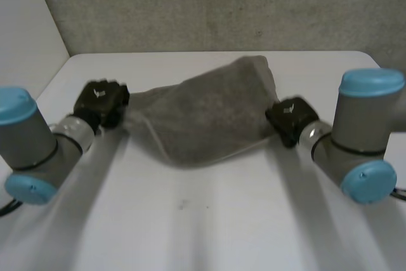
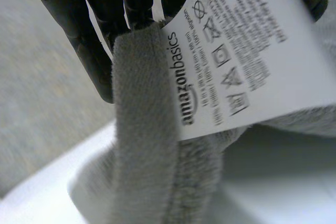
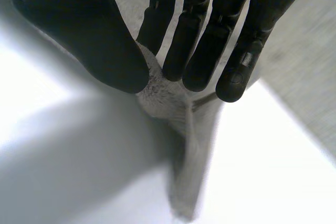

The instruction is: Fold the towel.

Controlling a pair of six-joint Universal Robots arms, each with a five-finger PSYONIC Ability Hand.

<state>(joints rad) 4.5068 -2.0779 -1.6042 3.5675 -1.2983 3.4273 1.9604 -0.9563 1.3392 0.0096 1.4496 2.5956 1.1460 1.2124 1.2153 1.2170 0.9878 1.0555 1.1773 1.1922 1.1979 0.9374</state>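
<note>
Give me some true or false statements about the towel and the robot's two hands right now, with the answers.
1. The towel is grey. True.
2. The left hand lies open, clear of the towel. False: it grips the towel's edge beside a white care label.
3. The right hand pinches the towel between thumb and fingers. True.
4. The towel lies folded in a neat square. False: it stretches, rumpled, between both hands.
</note>
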